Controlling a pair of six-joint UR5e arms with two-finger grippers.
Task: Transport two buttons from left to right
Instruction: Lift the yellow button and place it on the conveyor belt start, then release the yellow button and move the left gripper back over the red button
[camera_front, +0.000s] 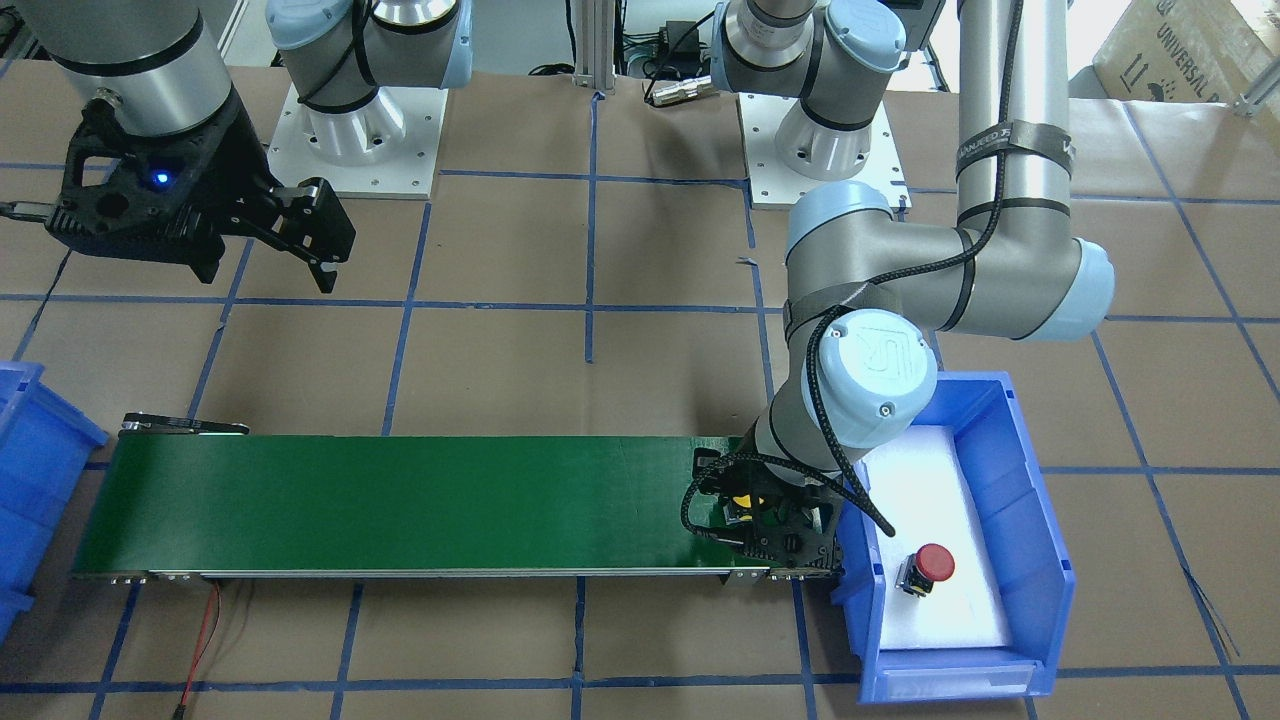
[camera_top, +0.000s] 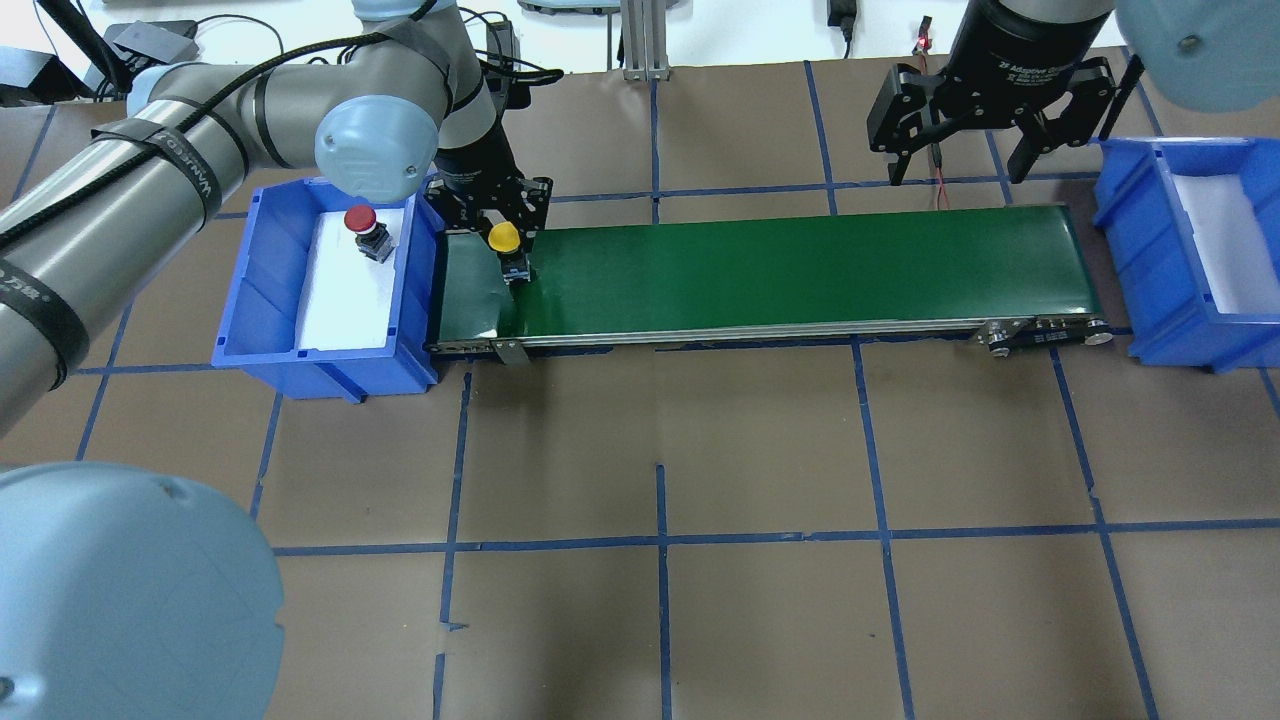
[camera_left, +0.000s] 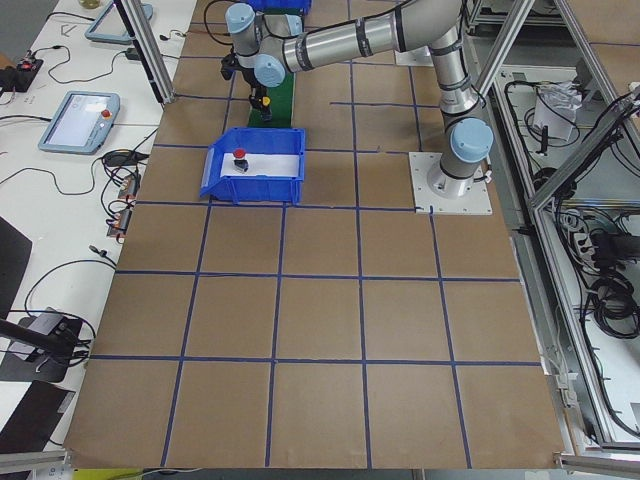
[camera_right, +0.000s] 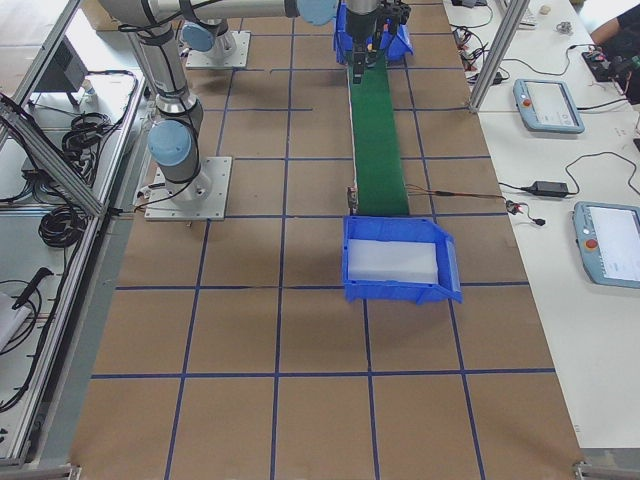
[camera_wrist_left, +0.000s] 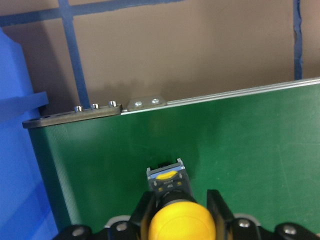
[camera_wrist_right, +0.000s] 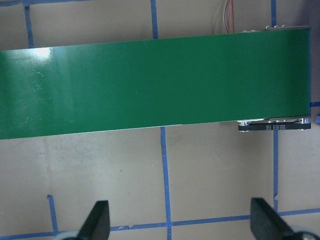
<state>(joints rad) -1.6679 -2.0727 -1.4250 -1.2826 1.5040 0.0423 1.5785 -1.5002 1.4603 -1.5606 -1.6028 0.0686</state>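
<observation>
Two buttons are in play, and only one is out of its bin. The left claw (camera_wrist_left: 180, 209) is opening around the yellow button (camera_top: 503, 237), letting it go with the cap up and the base facing the green belt (camera_top: 800, 270) directly beneath the claw. Whether the base touches the belt I cannot tell. This end was likely chosen so the belt can carry the button along. The red button (camera_top: 360, 220) stands upright in the blue bin (camera_top: 262, 270) just beside this claw. The right claw (camera_top: 957, 172) hangs spread wide and empty near the belt's far end, next to the other bin (camera_top: 1150, 340), placed, I judge, to collect what arrives.
</observation>
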